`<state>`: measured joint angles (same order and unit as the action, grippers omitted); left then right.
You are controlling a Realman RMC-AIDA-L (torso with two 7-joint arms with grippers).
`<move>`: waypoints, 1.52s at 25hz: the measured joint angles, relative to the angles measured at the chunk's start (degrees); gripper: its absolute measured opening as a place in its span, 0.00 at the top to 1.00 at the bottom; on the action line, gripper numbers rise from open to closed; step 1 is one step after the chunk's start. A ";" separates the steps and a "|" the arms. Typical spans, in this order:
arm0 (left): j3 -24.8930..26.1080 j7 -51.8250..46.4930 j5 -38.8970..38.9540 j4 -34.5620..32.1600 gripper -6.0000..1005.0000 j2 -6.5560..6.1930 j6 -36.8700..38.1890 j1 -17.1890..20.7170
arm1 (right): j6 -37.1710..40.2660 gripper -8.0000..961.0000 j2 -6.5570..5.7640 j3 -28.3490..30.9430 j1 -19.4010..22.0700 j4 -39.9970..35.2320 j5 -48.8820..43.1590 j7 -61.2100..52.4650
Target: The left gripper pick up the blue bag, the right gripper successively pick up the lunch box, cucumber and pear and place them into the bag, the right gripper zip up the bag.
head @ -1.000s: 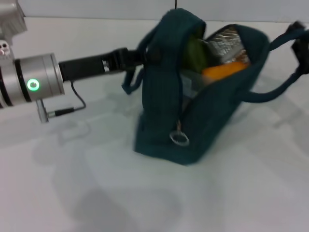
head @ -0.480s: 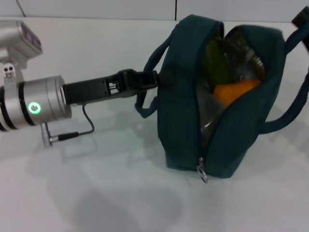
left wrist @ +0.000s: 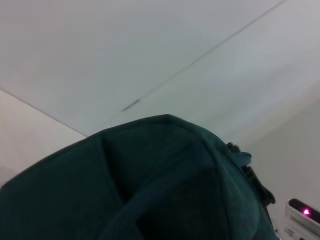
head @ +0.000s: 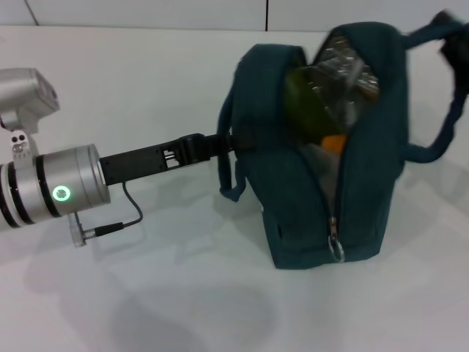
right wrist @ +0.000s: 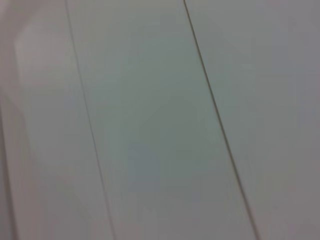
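The blue bag [head: 293, 191] stands on the white tabletop [head: 161, 293] toward its far right side, with its top open. Inside, the cucumber [head: 304, 103], a silvery package and a bit of the orange pear [head: 334, 143] show; the rest is hidden. No writing shows. The left tool [head: 233, 141] grips the bag's near handle. The right tool at the far right edge is blurry, but it grips the bag's far handle.
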<state>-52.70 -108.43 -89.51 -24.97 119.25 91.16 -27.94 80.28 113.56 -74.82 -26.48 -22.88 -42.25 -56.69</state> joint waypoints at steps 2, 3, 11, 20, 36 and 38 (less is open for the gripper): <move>0.01 0.78 0.13 0.00 0.93 0.04 -0.94 0.38 | -1.34 0.93 -0.15 -0.18 -1.15 0.26 -3.09 -2.44; 0.01 1.09 0.19 0.01 0.93 0.06 -1.37 0.62 | -1.05 0.93 -0.20 -0.17 -1.79 0.00 -4.66 -3.96; 0.94 2.17 0.24 -0.02 0.93 0.03 -2.59 1.55 | 7.42 0.93 -0.41 1.00 -1.78 -5.96 -5.13 -8.33; 1.39 2.34 0.21 0.09 0.93 0.07 -3.03 1.49 | -2.04 0.93 -1.16 1.21 -3.45 2.76 -7.57 -8.90; 1.56 2.45 3.01 -0.01 0.93 0.01 -2.42 0.10 | 9.57 0.69 -4.44 4.57 3.74 1.67 -11.86 -12.43; 1.55 2.74 3.27 0.08 0.93 0.03 -2.57 0.10 | 10.74 0.59 -4.17 6.15 4.60 1.59 -11.86 -11.58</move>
<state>-51.15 -105.69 -86.24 -24.89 119.28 88.59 -27.84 91.02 109.39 -68.67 -21.88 -21.29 -54.10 -68.27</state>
